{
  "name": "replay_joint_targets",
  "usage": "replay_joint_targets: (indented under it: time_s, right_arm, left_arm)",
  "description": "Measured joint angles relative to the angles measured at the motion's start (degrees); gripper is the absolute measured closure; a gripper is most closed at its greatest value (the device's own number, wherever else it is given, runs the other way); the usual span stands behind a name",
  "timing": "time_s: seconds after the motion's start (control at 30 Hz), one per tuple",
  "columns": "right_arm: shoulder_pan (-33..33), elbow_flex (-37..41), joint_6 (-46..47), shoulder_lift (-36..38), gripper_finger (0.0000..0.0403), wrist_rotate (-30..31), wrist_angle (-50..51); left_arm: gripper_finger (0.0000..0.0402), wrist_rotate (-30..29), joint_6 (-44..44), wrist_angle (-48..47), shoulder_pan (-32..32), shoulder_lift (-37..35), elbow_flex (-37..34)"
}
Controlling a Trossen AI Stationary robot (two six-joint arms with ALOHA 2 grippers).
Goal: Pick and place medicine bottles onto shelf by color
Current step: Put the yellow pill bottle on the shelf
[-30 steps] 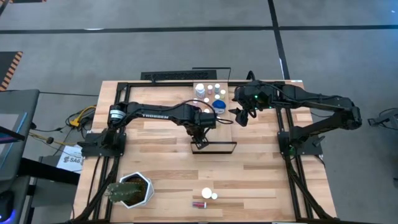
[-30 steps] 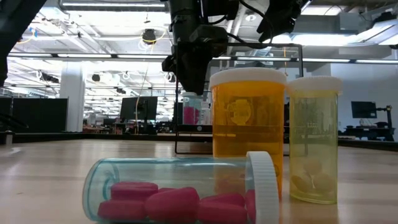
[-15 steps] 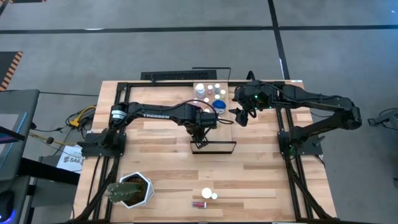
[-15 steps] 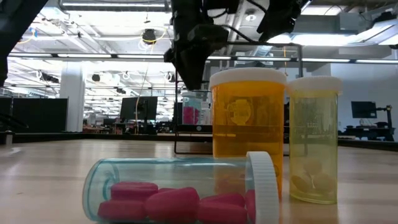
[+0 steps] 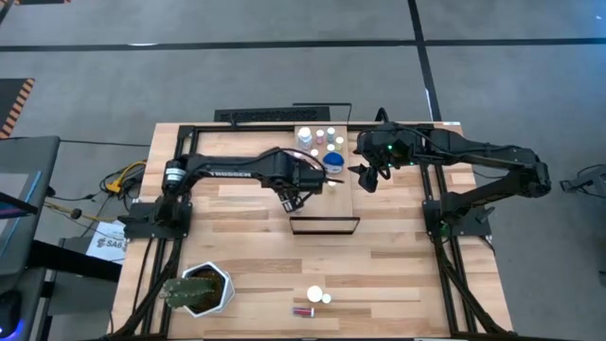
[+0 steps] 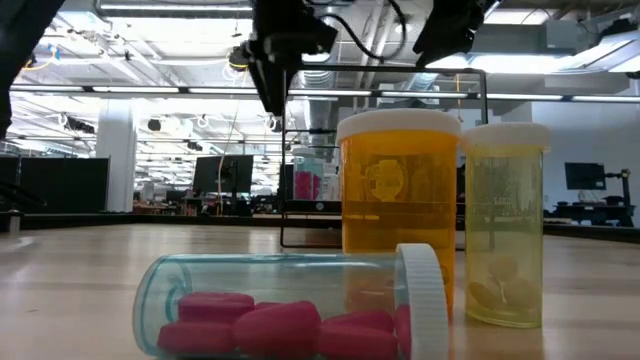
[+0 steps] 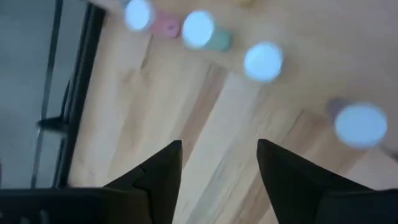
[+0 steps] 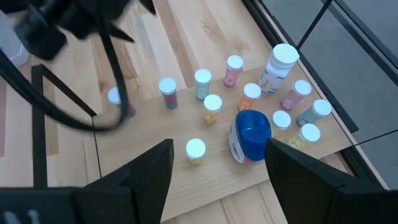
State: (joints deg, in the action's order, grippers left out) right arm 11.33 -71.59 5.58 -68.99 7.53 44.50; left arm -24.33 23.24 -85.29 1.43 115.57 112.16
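Observation:
The shelf is a light-wood board with a dark frame at its near end. Several small bottles stand on its far end; the right wrist view shows them, with a wider blue one. Three more bottles sit near the table's front edge: an orange one, a yellow one and a clear one with pink pills lying on its side. My left gripper is open and empty, above the shelf's left edge. My right gripper is open and empty, right of the shelf.
A white hexagonal plant pot stands at the table's front left. A black rail frame runs along the table's far and side edges. Bare tabletop lies between the shelf and the front bottles.
My left gripper has risen from the shelf's near end and moved toward the table's left and far edges. My right gripper has kept still.

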Motion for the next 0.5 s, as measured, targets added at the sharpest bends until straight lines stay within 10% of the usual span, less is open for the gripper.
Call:
replay_joint_targets:
  time_s: [0.5]
  right_arm:
    - [0.00, 0.00, 0.00, -0.02, 0.0127, 0.00, -0.17]
  left_arm:
    - [0.0193, 6.63, 5.92, 3.13, -1.40, -21.29, -24.95]
